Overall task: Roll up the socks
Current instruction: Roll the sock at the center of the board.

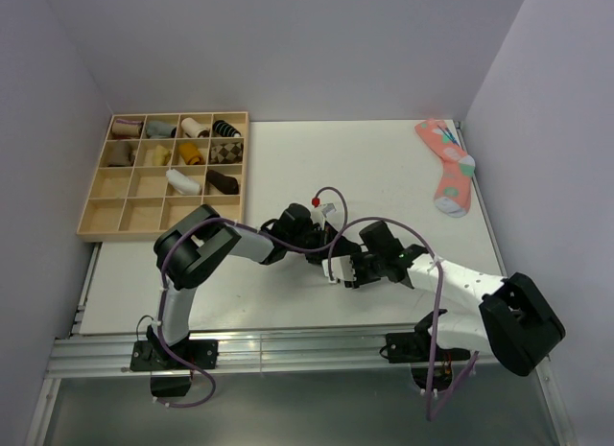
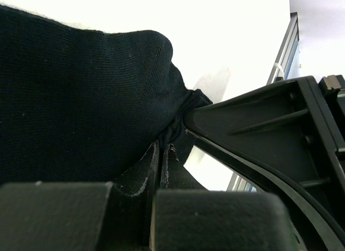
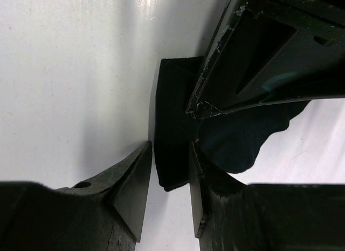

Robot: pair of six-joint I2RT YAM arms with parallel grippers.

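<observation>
Close work toward the near middle of the white table [image 1: 288,158], at the meeting point of the two arms.

Left pincer [image 2: 160,154] nearly closed on a pleat of a plain black soft-knit sock [image 2: 81,100], with only a thin fold of cloth between its fingers. From the left wrist, a broad mound of that black knit filling the left side, bunched to a tight gather right at the fingertips. Just to the right of that gather, one black plastic finger of the other arm, touching the cloth.

Right pincer [image 3: 170,148] set narrow around a flat strip of the same sock, still open, not yet pressing the strip. From the right wrist, sock lying on the table between and beyond those fingers, its far part under the left arm's finger crossing in from the upper right.

From above, sock almost wholly hidden by the two pincers; cannot tell there how far rolled.

At the far left, a pale wooden tray [image 1: 93,192] of square compartments, several holding small rolled socks in grey, tan, mustard, white and dark tones. Well apart at the far right, flat on the table, a coral-pink sock [image 1: 447,168] with teal and white spots.
</observation>
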